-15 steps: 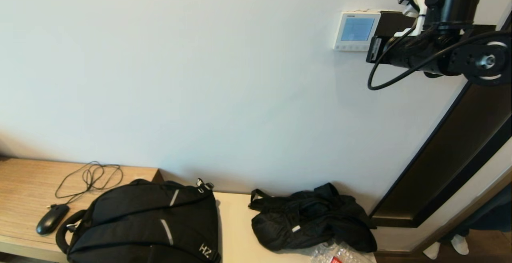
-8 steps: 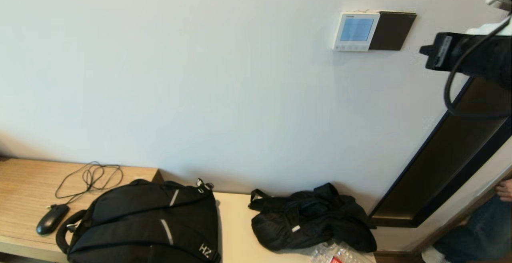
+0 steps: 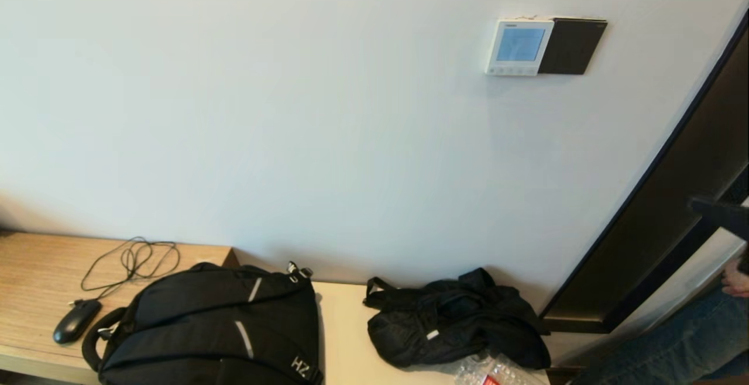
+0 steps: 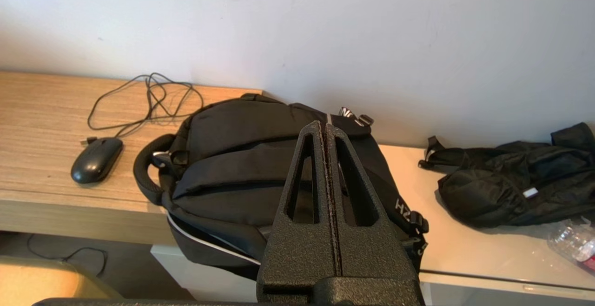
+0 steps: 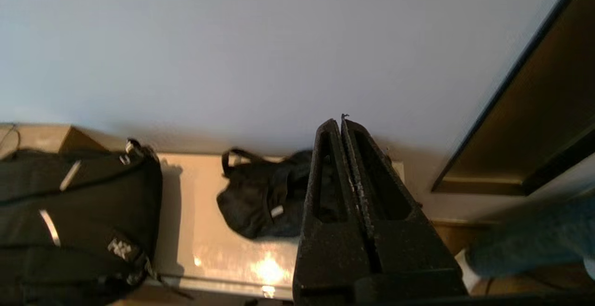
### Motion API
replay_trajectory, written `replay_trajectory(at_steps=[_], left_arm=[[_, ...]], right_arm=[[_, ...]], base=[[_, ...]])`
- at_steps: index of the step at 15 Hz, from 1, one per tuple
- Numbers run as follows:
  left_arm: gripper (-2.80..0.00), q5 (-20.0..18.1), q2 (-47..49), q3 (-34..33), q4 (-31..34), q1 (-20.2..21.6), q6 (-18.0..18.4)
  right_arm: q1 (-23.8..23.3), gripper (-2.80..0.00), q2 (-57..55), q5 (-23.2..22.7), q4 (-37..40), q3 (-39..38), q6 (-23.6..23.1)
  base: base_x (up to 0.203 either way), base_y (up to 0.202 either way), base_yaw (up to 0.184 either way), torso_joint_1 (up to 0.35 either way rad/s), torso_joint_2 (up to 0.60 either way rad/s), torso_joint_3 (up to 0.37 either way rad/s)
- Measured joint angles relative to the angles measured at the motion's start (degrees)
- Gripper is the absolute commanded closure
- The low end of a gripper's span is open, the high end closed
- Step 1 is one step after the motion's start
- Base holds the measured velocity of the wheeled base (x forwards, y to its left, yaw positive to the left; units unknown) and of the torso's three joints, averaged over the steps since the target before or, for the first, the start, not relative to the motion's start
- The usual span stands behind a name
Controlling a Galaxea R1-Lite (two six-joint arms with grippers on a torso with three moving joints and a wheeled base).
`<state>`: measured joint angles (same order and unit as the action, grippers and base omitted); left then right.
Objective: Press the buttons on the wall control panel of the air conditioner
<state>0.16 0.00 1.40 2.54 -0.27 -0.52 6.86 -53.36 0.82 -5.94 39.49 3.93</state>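
The air conditioner's wall control panel (image 3: 518,47) is a small white square on the wall at the upper right, its screen lit pale blue. The buttons (image 3: 515,71) are tiny white keys along its lower edge. Nothing touches the panel. My right gripper (image 5: 340,122) is shut and empty, low and to the right, far below the panel, pointing at the bare wall above the bench. Only a dark piece of the right arm (image 3: 721,212) shows at the head view's right edge. My left gripper (image 4: 324,127) is shut and empty, parked over the black backpack (image 4: 260,166).
A dark-brown square panel (image 3: 571,46) adjoins the white panel on its right. A dark frame (image 3: 655,239) slants down the right. On the bench lie the backpack (image 3: 210,320), a wired mouse (image 3: 76,320), a black bag (image 3: 456,323) and a plastic bottle (image 3: 491,373). A person's jeans (image 3: 673,350) show at bottom right.
My right arm has drawn away from the panel, moving right and then down, almost out of the head view. The dark-brown panel is now uncovered. The left arm has not moved.
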Motion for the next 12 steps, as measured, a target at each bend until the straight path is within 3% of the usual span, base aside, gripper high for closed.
replay_trajectory(at_steps=[6,12], left_arm=[[0.00,0.04,0.00,0.00,0.00,0.00,0.01],[0.00,0.02,0.00,0.00,0.00,0.00,0.01]], right_arm=[[-5.94,0.00,19.27,-6.43,0.35,-20.54,-2.23],[-9.69,0.00,34.87,-11.26,1.26,-35.16,-5.57]], base=[[0.000,0.000,0.000,0.000,0.00,0.000],[0.000,0.000,0.000,0.000,0.00,0.000]])
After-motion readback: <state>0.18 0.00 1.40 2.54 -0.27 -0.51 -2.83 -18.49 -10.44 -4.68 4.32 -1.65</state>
